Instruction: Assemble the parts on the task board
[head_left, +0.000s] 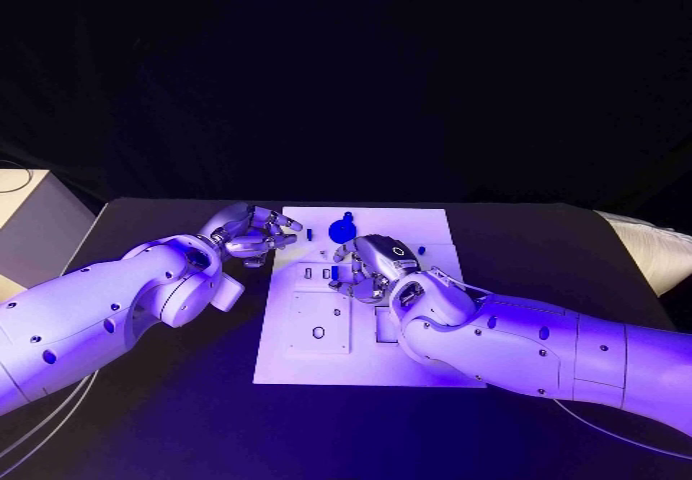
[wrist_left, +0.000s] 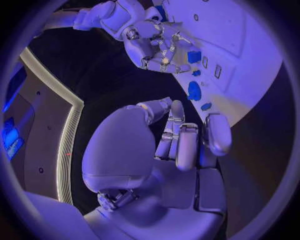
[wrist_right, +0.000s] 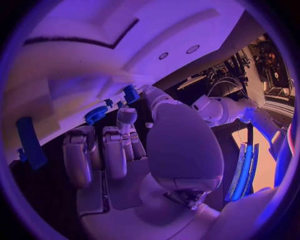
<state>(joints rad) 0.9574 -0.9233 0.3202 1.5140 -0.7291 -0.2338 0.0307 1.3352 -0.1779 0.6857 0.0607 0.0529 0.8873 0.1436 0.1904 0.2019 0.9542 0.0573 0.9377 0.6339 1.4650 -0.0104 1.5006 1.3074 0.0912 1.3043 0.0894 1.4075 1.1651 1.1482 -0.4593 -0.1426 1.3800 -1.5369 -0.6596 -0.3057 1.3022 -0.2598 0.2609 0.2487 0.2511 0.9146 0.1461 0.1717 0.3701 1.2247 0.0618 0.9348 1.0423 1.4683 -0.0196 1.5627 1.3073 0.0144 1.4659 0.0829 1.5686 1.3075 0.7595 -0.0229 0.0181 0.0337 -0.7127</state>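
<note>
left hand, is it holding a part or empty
Empty: the left wrist view shows the left hand with fingers curled over the table beside the task board, nothing between them.

The task board (head_left: 310, 362) lies at the middle of the table (head_left: 173, 420). On it, toward 12 o'clock, sits a round part (head_left: 342, 231), with a small part (head_left: 423, 248) just off at its 1 o'clock. The left hand (head_left: 255, 235) hangs at the board's 10 o'clock edge; the right hand (head_left: 372, 265) is over the board's centre, at 5 o'clock from the round part.
</note>
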